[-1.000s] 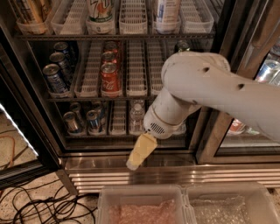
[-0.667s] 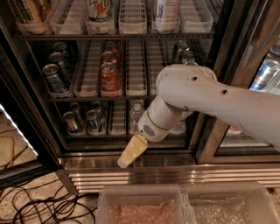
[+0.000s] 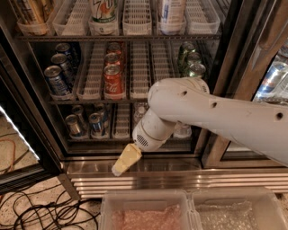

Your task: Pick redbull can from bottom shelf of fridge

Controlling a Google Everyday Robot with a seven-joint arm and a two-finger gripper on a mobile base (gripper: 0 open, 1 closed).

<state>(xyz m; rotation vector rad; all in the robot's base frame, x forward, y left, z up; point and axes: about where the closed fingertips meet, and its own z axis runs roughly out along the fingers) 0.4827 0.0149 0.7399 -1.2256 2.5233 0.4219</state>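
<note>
Slim blue-and-silver redbull cans (image 3: pixel 95 124) stand in the left lanes of the bottom shelf (image 3: pixel 121 136) of the fridge (image 3: pixel 39 134), whose door is open. Another such can (image 3: pixel 73 126) stands one lane to the left. My gripper (image 3: pixel 119 169) hangs from the white arm (image 3: pixel 189 105) in front of the fridge's ribbed steel base (image 3: pixel 189 179). It is below and slightly right of the redbull cans, outside the shelf, touching nothing. The arm hides the right part of the bottom shelf.
The middle rack holds dark-blue cans (image 3: pixel 56 81), red cola cans (image 3: pixel 113 81) and green cans (image 3: pixel 194 68). Bottles (image 3: pixel 104 10) stand on the rack above. Two clear plastic bins (image 3: pixel 146 210) sit at the front. Cables (image 3: pixel 40 211) lie on the floor at left.
The arm has swung left and slightly down, carrying the gripper to the left along the front of the steel base. The cans have not moved.
</note>
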